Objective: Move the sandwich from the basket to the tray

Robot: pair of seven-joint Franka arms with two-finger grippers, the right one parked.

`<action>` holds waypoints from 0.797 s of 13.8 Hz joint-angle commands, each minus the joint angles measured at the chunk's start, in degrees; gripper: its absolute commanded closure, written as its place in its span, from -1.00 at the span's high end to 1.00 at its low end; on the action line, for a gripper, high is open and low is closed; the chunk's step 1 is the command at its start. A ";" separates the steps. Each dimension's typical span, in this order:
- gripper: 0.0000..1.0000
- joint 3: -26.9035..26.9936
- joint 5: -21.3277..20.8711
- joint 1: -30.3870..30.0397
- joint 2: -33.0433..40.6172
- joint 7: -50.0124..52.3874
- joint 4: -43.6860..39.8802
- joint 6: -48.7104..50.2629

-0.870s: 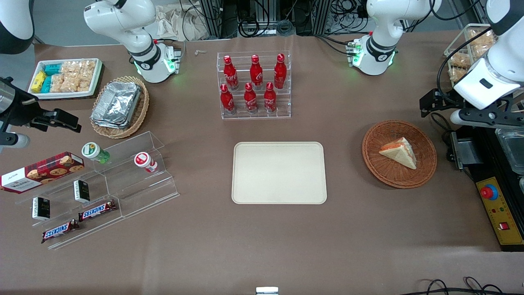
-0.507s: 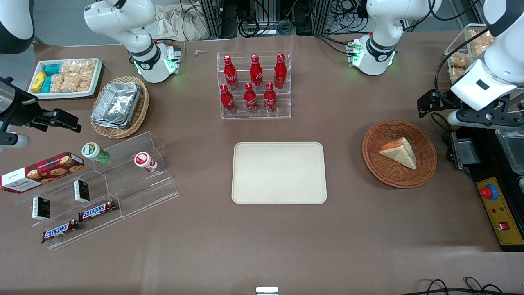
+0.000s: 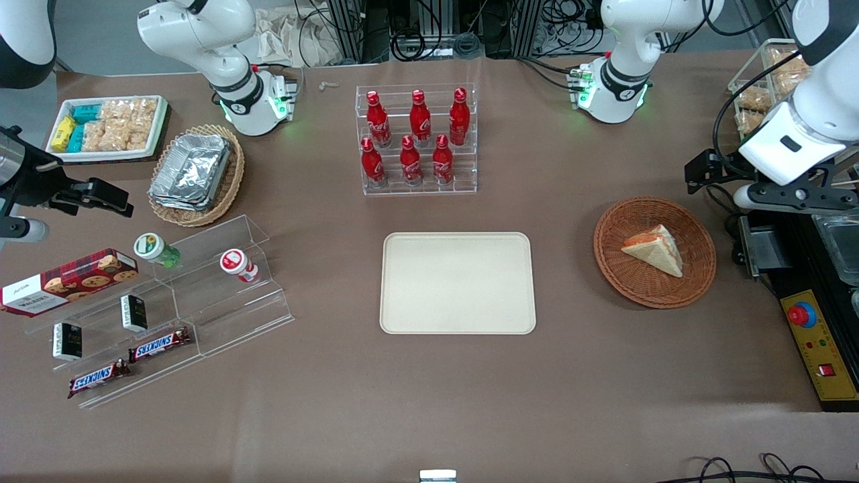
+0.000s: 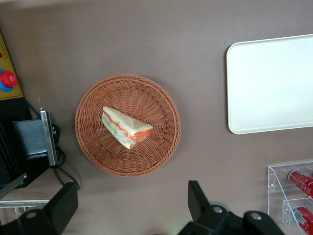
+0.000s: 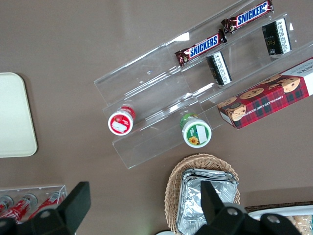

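We count one tray (image 3: 458,282), bare, and six red bottles (image 3: 411,136) in the clear rack farther from the front camera. One sandwich (image 3: 654,249) lies in the basket (image 3: 613,267) toward the working arm's end. Our gripper (image 4: 129,208) hangs high above the table beside the basket, fingers (image 4: 196,198) spread apart, holding nothing; nothing lies between basket and tray.

Desk (image 3: 604,402): matte brown covering, evenly lit, one faint sheen.
Tool (image 4: 129,200): above the desk's working-arm end, fingers spread wide.
Yellow panel (image 3: 822,352) with red button (image 3: 802,314): near the tool, nearer the front camera.
Black cables (image 3: 429,33) and grey floor (image 3: 94,33): farther from the camera than the tool.
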State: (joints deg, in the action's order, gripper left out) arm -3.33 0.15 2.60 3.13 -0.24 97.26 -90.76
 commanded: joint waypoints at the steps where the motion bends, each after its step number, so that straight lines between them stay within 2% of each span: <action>1: 1.00 1.04 -0.42 -0.40 0.12 7.48 1.26 0.85; 3: 1.00 2.71 0.29 -0.75 -0.23 15.33 1.44 0.23; 6: 1.00 3.76 -0.06 -0.84 0.20 18.24 3.72 -0.55; 11: 1.00 4.39 -0.68 -0.84 1.52 28.62 12.06 -9.15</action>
State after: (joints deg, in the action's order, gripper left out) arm 1.42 0.16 1.97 2.65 24.64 105.22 -96.58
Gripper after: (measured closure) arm 0.000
